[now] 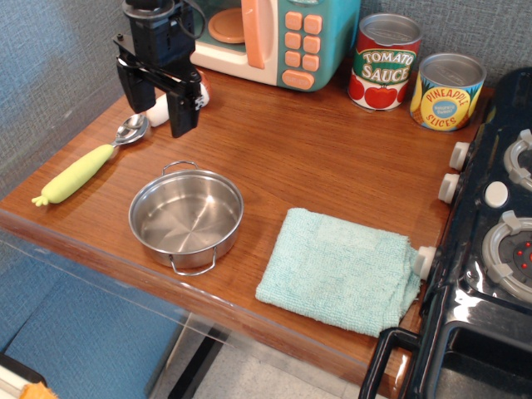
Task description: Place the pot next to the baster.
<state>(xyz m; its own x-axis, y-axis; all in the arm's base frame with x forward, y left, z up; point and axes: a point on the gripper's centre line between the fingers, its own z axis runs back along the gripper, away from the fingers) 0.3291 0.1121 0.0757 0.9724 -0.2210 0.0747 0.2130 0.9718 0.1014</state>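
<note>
The shiny steel pot [186, 218] with two wire loop handles sits empty near the front left of the wooden counter. The white baster [159, 109] lies at the back left, mostly hidden behind my gripper. My black gripper [157, 112] hangs above the counter in front of the baster, its two fingers apart and empty. It is up and behind the pot, well apart from it.
A spoon with a yellow-green handle [83, 171] lies left of the pot. A light green towel [339, 270] lies to its right. A toy microwave [266, 37], a tomato sauce can [383, 62] and a pineapple can [447, 91] stand at the back. A black stove [490, 241] is on the right.
</note>
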